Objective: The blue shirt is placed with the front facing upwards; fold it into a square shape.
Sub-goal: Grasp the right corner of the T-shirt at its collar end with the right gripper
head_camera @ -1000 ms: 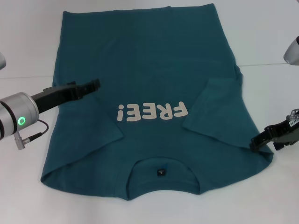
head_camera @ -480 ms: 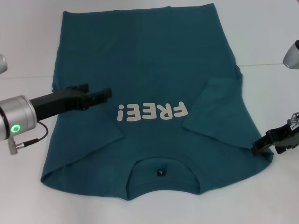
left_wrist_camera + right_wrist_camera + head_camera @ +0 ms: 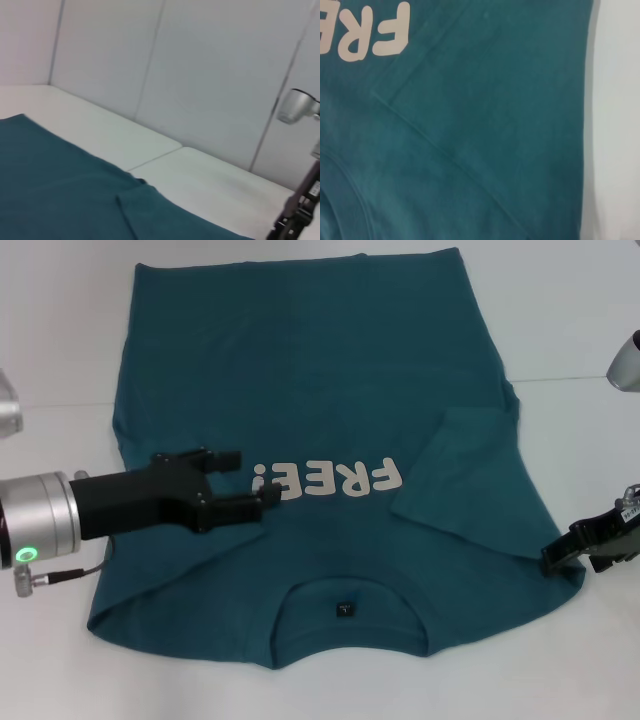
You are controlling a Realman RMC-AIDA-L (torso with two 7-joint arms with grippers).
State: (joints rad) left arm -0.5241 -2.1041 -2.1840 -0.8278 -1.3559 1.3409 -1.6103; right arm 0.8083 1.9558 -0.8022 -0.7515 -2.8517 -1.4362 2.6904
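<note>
White tabletop (image 3: 600, 310) w/ a pale panelled wall (image 3: 200, 75) behind it, seen in the left wrist view; a seam line runs across the table. Blue shirt (image 3: 300, 370) lies flat on it, front up, taking up most of the middle of the head view, hem at the far edge, collar near the robot. White "FREE!" lettering (image 3: 327, 481) reads upside down from the head cam. Small black neck label (image 3: 344, 609) sits inside the collar at the near edge.

Left side: left gripper (image 3: 248, 480) reaches in over the shirt from the robot's left, black fingers (image 3: 215, 457) spread apart, nothing betw them, tips just beside the "!" end of the lettering. The tips are held above the cloth. Silver wrist w/ a green ring light (image 3: 24, 553) sits at the left edge, near the shirt's left sleeve (image 3: 190, 550), which is folded in over the body.

Middle/right: right sleeve (image 3: 470, 480) also folded inward over the chest, its diagonal edge running near the "F".

Right side: right gripper (image 3: 566, 552) at the shirt's right edge, near the shoulder corner, low at the cloth. It is open. Right wrist view shows only shirt fabric (image 3: 485, 125), part of the lettering, the folded sleeve's hem and a strip of white table (image 3: 615, 125).
</note>
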